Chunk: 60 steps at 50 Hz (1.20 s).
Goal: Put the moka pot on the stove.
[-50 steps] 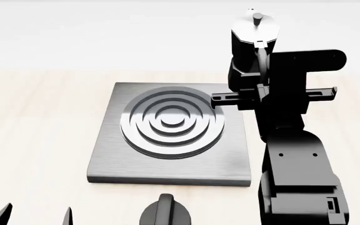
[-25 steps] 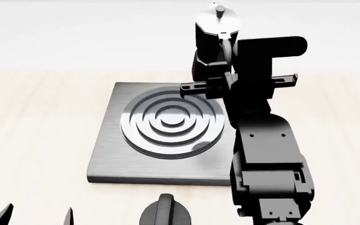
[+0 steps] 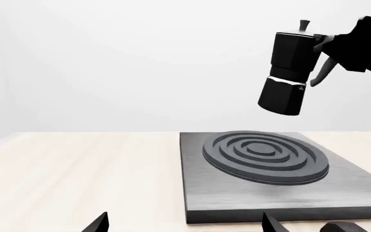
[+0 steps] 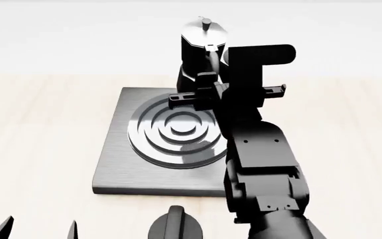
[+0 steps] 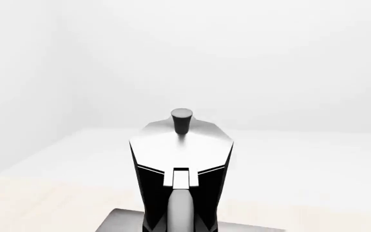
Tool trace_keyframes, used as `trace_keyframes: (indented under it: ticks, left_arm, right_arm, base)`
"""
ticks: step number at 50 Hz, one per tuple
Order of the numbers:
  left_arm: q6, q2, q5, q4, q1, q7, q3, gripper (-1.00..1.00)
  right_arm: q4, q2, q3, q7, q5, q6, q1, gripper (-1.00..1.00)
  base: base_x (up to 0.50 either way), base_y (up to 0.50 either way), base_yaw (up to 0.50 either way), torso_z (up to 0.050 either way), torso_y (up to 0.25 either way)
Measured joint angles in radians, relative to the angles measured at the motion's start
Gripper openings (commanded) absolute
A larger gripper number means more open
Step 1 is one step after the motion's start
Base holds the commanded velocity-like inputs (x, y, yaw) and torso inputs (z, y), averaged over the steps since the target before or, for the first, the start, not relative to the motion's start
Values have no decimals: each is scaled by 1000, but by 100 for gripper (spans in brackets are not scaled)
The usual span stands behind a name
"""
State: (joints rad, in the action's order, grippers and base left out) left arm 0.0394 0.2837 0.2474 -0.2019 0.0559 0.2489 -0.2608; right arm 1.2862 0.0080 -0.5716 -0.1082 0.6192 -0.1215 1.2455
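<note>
Moka pot (image 3: 290, 72) held aloft by its handle in right gripper (image 4: 208, 84), fingers clamped on it, tilted slightly, hanging clear above far edge of stove (image 3: 263, 157) burner rings. Left gripper (image 4: 38, 230) low near stove's front, fingers spread, empty.

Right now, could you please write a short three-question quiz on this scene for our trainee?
1. True or false: the pot rests on the stove.
2. Which claw carries the pot? A) left B) right
3. Fill in: in the left wrist view the pot hangs slightly ____, not upright.

Key:
1. False; it is in the air above the burner.
2. B; the right claw grips the handle, while the left claw sits low and open.
3. Tilted.
</note>
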Motion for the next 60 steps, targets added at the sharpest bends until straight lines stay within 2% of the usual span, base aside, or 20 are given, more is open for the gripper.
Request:
trace_keyframes:
  ticks: [15,37,60]
  left_arm:
    - [3,5,4,-2,3,4,-5,100]
    - [7,14,14,-8,6,11,-7,100]
    - [10,21,19,-7,5,17,-12,100]
  right_arm:
    - [23,-3,-284,26,282,-41,22,-100]
    - [23,-4,-598,64,552,-60,15,-100]
    - [23,-4,-725,74,667,-68,-10,-100]
  base:
    - [0,0,0,1,1]
    - [0,0,0,0,1]
    - [0,0,0,0,1]
